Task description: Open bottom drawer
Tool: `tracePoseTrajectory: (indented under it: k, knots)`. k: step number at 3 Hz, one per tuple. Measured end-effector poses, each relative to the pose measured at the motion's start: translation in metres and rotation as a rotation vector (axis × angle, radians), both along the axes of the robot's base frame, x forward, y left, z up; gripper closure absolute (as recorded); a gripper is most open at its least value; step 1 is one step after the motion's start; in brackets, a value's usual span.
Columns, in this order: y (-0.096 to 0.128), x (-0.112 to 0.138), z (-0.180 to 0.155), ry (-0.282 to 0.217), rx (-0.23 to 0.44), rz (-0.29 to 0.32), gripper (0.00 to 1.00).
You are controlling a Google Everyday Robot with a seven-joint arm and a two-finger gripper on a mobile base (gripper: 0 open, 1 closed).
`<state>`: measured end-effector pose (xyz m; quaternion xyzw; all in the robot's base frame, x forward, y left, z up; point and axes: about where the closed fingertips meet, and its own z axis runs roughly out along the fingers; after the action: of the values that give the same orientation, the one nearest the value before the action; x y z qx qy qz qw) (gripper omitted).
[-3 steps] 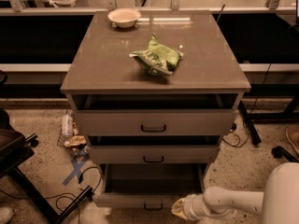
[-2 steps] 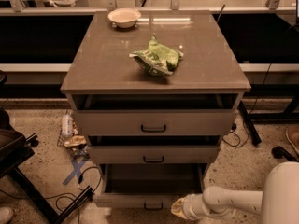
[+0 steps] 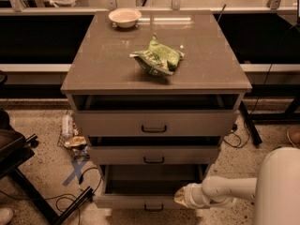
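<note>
A grey 3-drawer cabinet (image 3: 108, 64) seen from above and in front, with all 3 drawers pulled out to some degree. The robot's white arm reaches in from the lower right, and its gripper (image 3: 180, 198) sits at the right end of the bottom drawer (image 3: 126, 200), touching or just beside the top edge of its front. Whether the gripper is open or closed cannot be told. The drawer's small black bar handle (image 3: 153, 207) lies just left of the gripper and a little lower, with nothing holding it.

Above the gripper are the middle drawer (image 3: 187, 154) and then the top drawer (image 3: 197, 123). Far above it, on the cabinet top, lie a crumpled green snack bag (image 3: 157, 57) and a white bowl (image 3: 124, 17).

Compared with 1 second ago, the bottom drawer has not moved; the gripper seems slightly higher at most. The drawer already shows its plain grey inside, so the task looks nearly or fully done.
</note>
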<state>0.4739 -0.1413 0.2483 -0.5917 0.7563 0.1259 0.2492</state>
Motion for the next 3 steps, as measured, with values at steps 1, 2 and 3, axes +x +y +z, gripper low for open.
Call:
tracePoseTrajectory:
  k: [1, 2, 3]
  knots:
    - [0.001, 0.0008, 0.0003, -0.002, 0.0, 0.002, 0.82]
    - [0.0023, -0.0001, -0.0006, 0.0, 0.001, 0.003, 0.59]
    - [0.0036, -0.0008, -0.0013, 0.002, 0.002, 0.005, 0.35]
